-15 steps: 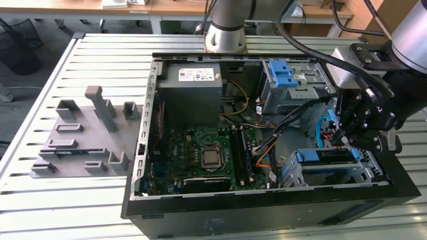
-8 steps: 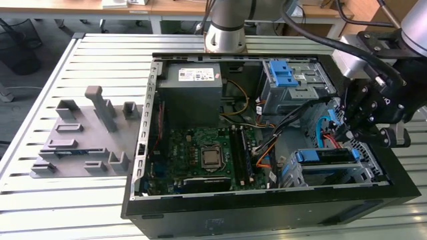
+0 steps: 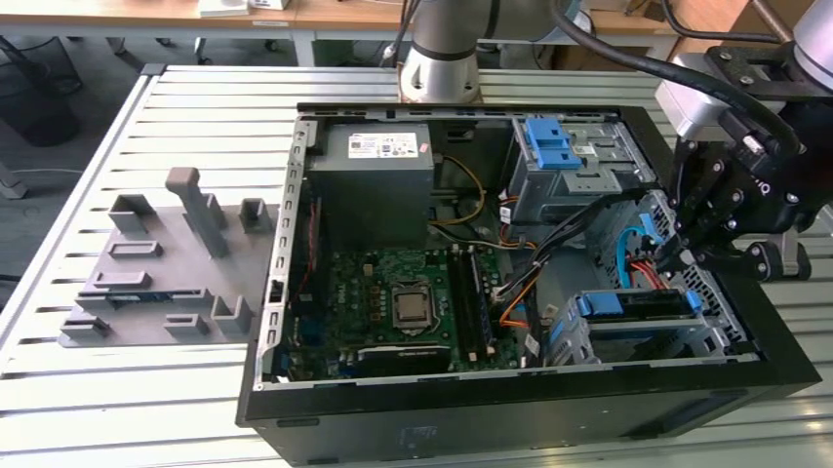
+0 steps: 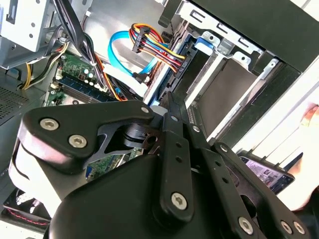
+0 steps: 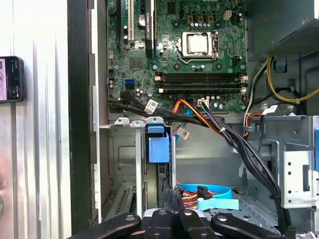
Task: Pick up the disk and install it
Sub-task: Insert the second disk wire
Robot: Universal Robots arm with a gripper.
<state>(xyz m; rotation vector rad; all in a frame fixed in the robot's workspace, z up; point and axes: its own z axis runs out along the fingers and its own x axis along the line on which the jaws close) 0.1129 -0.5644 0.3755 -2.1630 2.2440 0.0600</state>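
Going from the exterior view's left to its right, we first meet the grey fixture [image 3: 156, 263] on the slatted table, well apart from the claw and outside the computer case [image 3: 521, 414]. Inside the case, the power supply [image 3: 377, 161] and the motherboard [image 3: 404, 302] lie farther from the claw than the drive cage with its blue latch [image 3: 553, 146], which stands near the claw on its far side.

The disk [image 3: 631, 304] sits in the metal bay just below the claw, its blue carrier bracket showing along the top. The claw [image 3: 684, 255] hangs over that bay among the blue and coloured cables [image 3: 638, 249]. In the first wrist view the claw [image 5: 174, 196] is drawn narrow, with nothing that we can see between its tips. It stands just beside the disk's blue bracket [image 5: 158, 149], and we cannot tell whether it touches. In the second wrist view the claw's tip [image 4: 172, 102] is down at the bay's edge.

We judge the disk to be dense for its size and quite stiff, with smooth metal faces that would slip under a light pinch. The plastic bracket will flex a little. The disk is likely sensitive to knocks, so it wants no dropping or forcing. We would take hold across the bracket's two long edges, near the middle, keeping off the label face and the connector end, and watching the cables close by the claw.
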